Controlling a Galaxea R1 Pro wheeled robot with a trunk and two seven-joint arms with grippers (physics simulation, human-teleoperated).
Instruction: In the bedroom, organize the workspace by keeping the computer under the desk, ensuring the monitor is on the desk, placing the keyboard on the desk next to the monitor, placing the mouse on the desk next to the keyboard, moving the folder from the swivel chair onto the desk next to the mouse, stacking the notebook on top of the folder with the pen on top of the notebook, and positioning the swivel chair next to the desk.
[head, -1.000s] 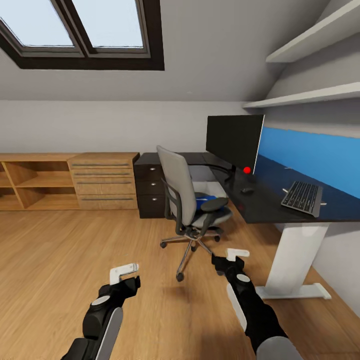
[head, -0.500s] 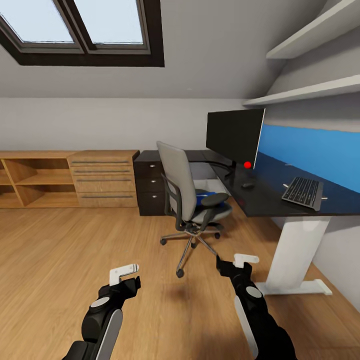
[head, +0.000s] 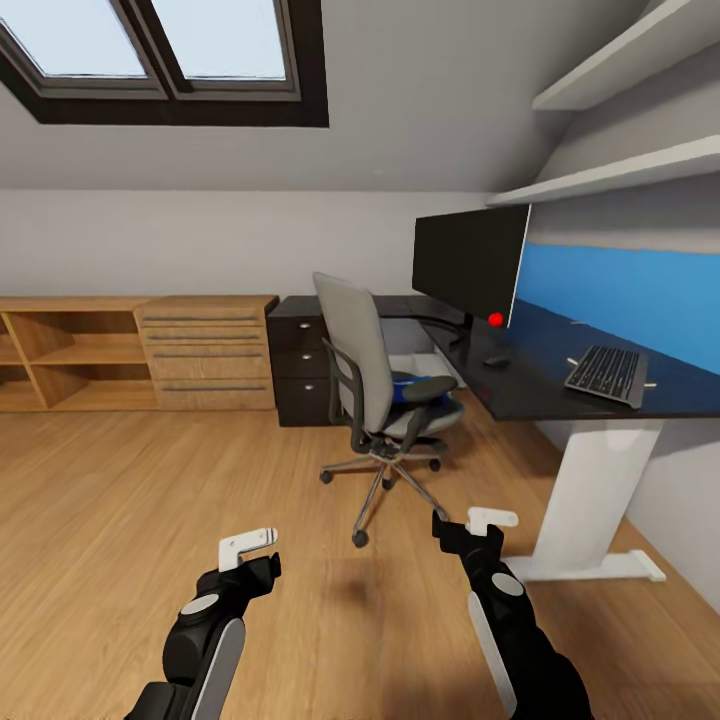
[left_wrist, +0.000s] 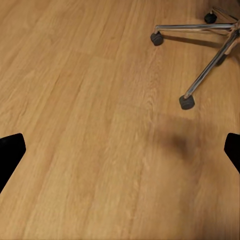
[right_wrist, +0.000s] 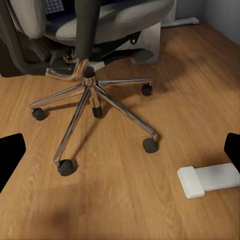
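Folder (head: 408, 392), blue, lies on the grey swivel chair (head: 372, 385) at one o'clock, beside the black desk (head: 560, 385). Left gripper (head: 250, 548) and right gripper (head: 478, 522): both spread, empty.

A grey swivel chair (head: 375, 400) on a chrome star base stood beside the black desk (head: 560, 385), holding a blue folder (head: 408, 390); a black monitor (head: 470, 265), dark mouse (head: 496, 360) and black keyboard (head: 606, 374) sat on the desk.
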